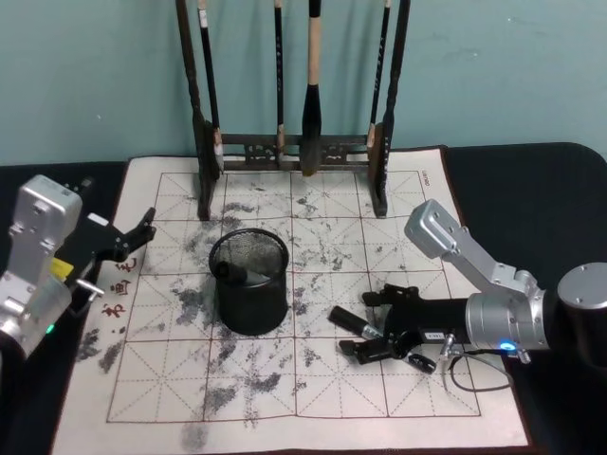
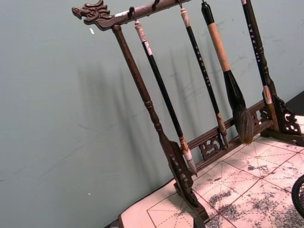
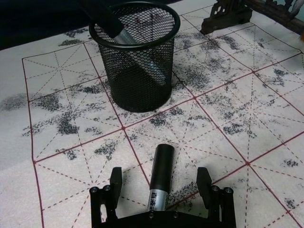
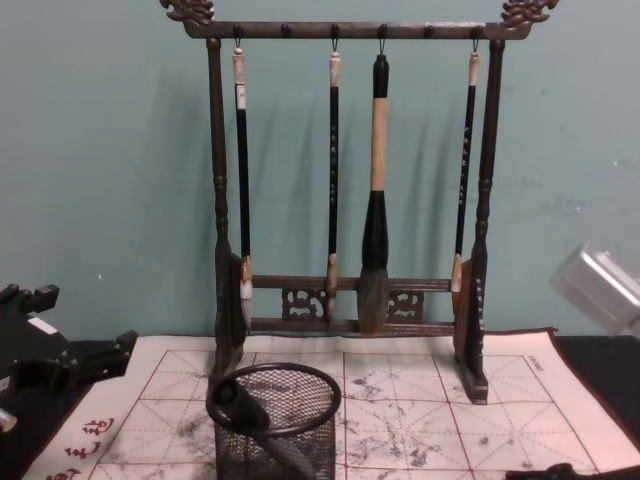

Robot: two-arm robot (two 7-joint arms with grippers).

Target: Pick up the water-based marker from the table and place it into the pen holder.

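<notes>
The dark table point(image 1: 536, 190) is covered almost wholly by a white felt mat point(image 1: 432, 384) with red grid lines and grey ink blotches. At its far edge stands a tall dark wooden brush rack point(image 4: 213, 200), and four calligraphy brushes point(image 4: 375, 180) hang from its top bar, bristles down. In front of the rack, towards the left of the mat, is the black mesh pen holder point(image 1: 251, 305). A dark-capped pen point(image 3: 113, 24) already leans inside it, against the rim.

The right gripper point(image 1: 372, 322) reaches in low over the mat to the right of the holder. Its jaws are spread wide and clear of the water-based marker point(image 3: 160, 173) on both sides, gripping nothing. The marker lies flat on the felt between them, its black cap pointing towards the holder. Only stained mat lies between the two.

The left gripper point(image 1: 137, 237) rests off by the mat's left edge, well apart from all of it.
</notes>
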